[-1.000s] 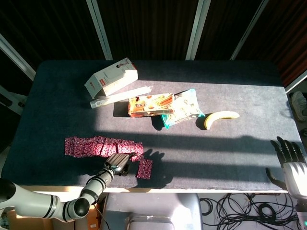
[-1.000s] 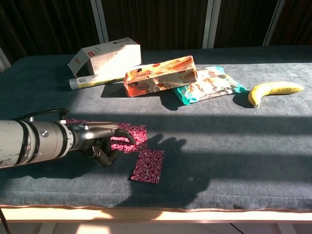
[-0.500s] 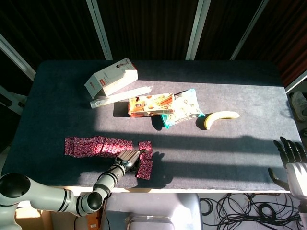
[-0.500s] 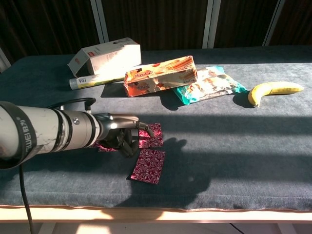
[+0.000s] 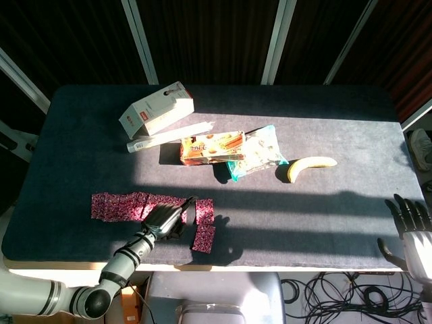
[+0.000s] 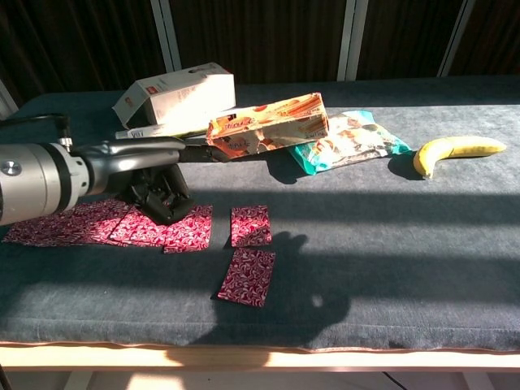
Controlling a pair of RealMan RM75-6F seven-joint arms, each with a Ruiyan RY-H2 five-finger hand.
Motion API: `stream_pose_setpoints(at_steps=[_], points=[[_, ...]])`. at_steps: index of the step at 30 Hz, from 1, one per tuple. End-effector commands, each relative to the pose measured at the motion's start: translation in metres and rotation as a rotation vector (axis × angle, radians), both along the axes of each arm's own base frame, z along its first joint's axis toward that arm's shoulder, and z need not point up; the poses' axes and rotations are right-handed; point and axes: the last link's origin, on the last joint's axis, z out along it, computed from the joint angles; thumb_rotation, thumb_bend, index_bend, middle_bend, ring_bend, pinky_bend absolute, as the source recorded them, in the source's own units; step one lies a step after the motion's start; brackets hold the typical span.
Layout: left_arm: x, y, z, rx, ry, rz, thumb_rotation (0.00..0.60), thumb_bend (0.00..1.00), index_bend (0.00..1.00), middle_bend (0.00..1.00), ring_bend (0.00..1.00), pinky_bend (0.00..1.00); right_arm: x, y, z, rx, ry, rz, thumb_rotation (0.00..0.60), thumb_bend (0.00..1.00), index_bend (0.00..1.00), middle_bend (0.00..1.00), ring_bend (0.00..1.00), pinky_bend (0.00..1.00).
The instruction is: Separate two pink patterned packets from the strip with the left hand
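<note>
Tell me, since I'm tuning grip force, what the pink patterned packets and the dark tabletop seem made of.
The two loose pink patterned packets and the remaining pink strip look like thin printed foil or plastic film: flat, slightly crinkled, faintly shiny in the sun. The dark tabletop looks like matte felt or cloth, with a fuzzy, non-reflective surface.

The strip [image 6: 106,225] is deep pink with a swirly black and white print, and both loose packets [image 6: 251,225] [image 6: 246,277] have the same pattern. Surface [image 5: 324,202] is dark blue-grey felt, striped with sunlight and shadow. Left hand [image 6: 162,195] is black on a silver-grey arm [image 6: 41,183]. Far side: a white box [image 5: 156,108] with a bit of red, an orange snack pack [image 5: 210,146], a teal bag [image 5: 260,154], a yellow banana [image 5: 309,166]. Right hand [image 5: 412,226] is dark with a pale grey palm.
</note>
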Motion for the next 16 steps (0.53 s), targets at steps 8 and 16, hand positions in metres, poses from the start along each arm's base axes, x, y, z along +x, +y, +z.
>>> stream_pose_setpoints(at_steps=[8, 16], points=[[-0.184, -0.117, 0.113, 0.503, 0.063, -0.049, 0.600, 0.46, 0.00, 0.00, 0.00, 0.00, 0.005, 0.000, -0.013, 0.024, 0.034, 0.007, 0.600, 0.31, 0.00, 0.00, 0.00, 0.02], [-0.190, -0.128, 0.114, 0.489, 0.118, -0.065, 0.600, 0.45, 0.00, 0.00, 0.00, 0.00, 0.008, 0.001, -0.021, 0.037, 0.050, 0.019, 0.600, 0.31, 0.00, 0.00, 0.00, 0.02]])
